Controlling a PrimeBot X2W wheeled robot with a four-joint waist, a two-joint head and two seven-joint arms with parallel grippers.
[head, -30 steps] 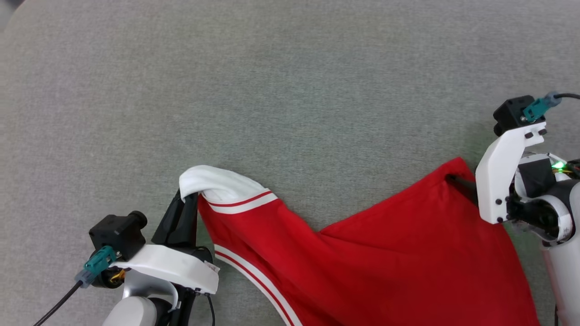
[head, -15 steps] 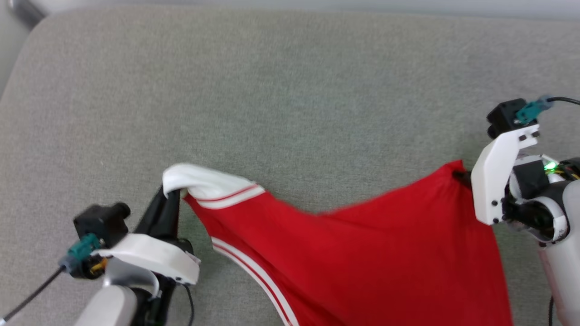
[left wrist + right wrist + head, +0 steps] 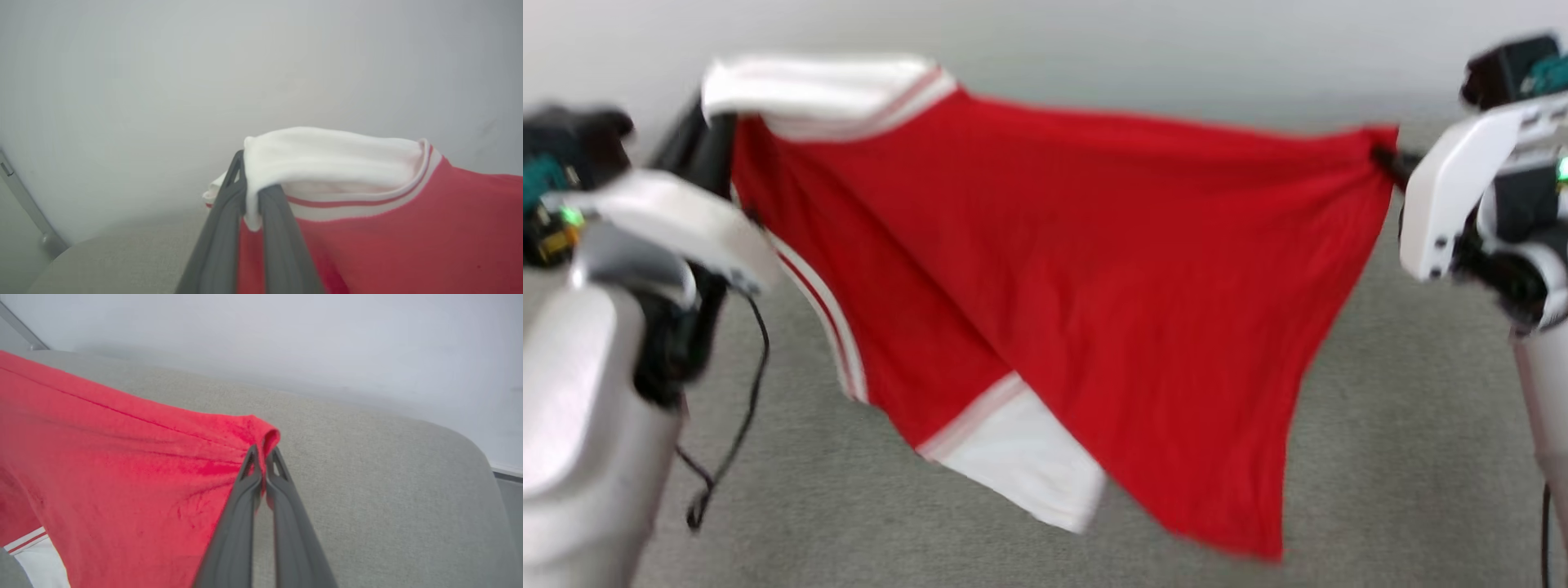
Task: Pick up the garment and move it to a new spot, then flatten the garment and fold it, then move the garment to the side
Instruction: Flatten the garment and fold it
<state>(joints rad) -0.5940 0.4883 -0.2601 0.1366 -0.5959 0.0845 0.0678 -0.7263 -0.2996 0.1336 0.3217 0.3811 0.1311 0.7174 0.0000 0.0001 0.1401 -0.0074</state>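
Stretching across the head view: we see the garment (image 3: 1094,269) hung in the air between both arms. Its top edge is taut, and a red tail and a white panel (image 3: 1021,457) dangle above the grey upholstered surface (image 3: 1405,425). This view is blurred.
Left gripper, head view: the left gripper (image 3: 712,122) pinches the white band (image 3: 817,86) at the garment's upper left corner, and a black cable (image 3: 743,384) loops below its wrist.
Right gripper, head view: the right gripper (image 3: 1382,155) bites the plain red corner at upper right.
Left wrist view: we find the left gripper (image 3: 251,179) clamped on a fold of the white band (image 3: 327,155). Red cloth falls away to the right, with a pale wall (image 3: 163,81) behind.
Right wrist view: the right gripper (image 3: 262,457) has its tips pressed together over a bunched red corner, and the garment (image 3: 122,465) spreads left above the grey upholstered surface (image 3: 367,477).
Progress: we judge the pick-up done and the carry to a new spot under way. Setting down, flattening, folding and moving aside are all left.
Writing: we can read no brand, label or lettering on the cloth or the arms.
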